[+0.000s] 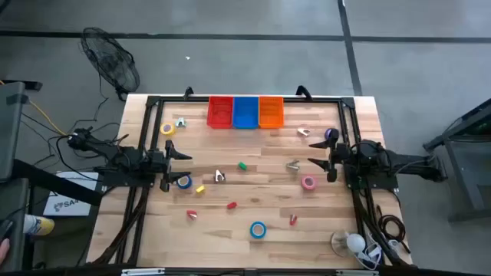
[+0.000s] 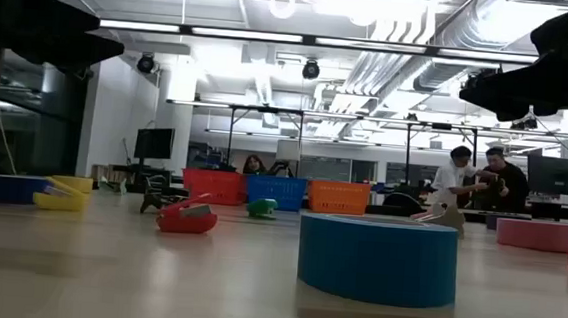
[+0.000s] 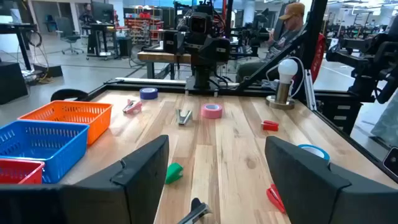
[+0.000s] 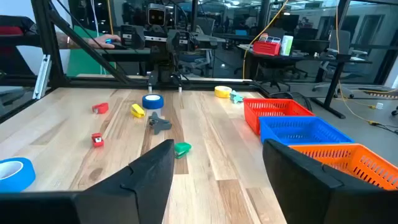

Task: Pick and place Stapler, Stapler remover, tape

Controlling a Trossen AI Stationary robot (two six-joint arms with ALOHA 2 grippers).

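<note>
The pale, smooth wooden plank table [image 1: 253, 207] carries red, blue and orange plastic mesh baskets [image 1: 245, 112] inside a matt black metal frame [image 1: 322, 99].

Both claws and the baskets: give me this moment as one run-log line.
left claw: open, empty, left edge | right claw: open, empty, right edge | baskets: look empty | tape rolls: all on table
</note>
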